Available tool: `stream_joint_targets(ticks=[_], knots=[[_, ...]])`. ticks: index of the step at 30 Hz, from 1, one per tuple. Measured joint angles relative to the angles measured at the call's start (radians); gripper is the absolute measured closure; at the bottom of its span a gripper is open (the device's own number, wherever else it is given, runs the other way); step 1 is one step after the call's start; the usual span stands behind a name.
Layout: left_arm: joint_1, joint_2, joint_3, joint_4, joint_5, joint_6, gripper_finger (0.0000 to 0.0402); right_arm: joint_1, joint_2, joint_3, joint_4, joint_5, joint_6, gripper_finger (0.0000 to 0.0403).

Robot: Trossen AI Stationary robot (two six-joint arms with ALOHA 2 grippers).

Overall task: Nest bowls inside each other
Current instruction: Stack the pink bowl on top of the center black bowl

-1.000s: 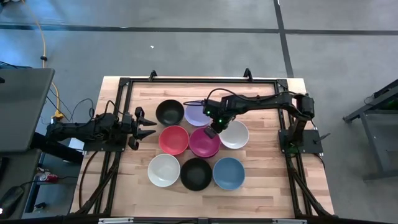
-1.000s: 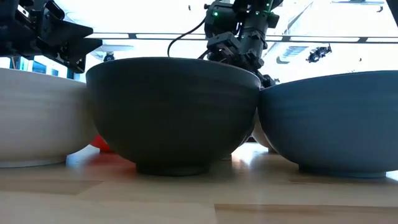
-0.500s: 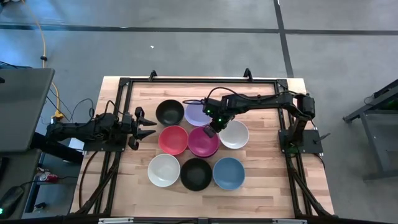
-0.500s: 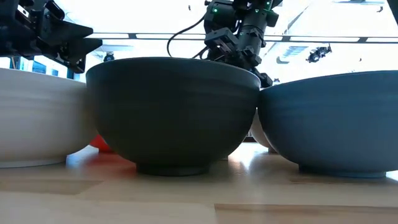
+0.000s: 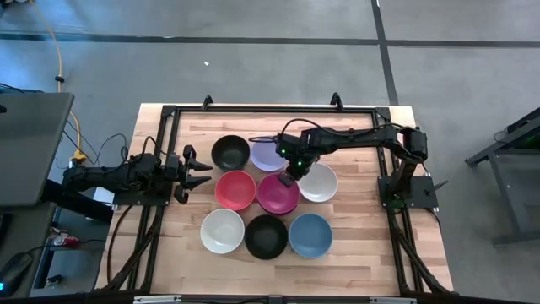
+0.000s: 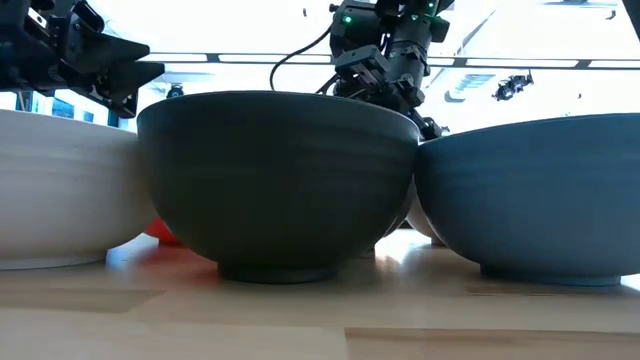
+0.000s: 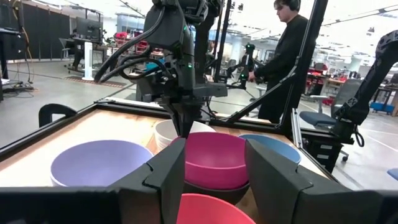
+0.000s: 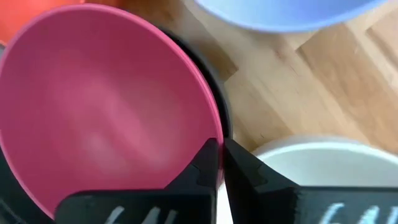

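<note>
Centrally, the magenta bowl [image 5: 278,192] sat nested in a black bowl [image 8: 219,102] mid-table, w/ the red bowl [image 5: 235,189] on one side and a white bowl [image 5: 319,181] on the other, lavender bowl [image 5: 268,155] behind. Right gripper [image 5: 288,178] pinched the magenta rim, fingers nearly together. Left gripper [image 5: 199,169] hovered beside the red bowl, fingers spread, holding nothing.
</note>
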Motion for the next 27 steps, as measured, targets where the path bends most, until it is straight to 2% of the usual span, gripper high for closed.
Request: stream_joint_targets(ticks=[27], knots=[[0.0,0.0,0.0,0.0,0.0,0.002,0.0249,-0.002,0.0,0.0,-0.003,0.0,-0.004,0.0402]])
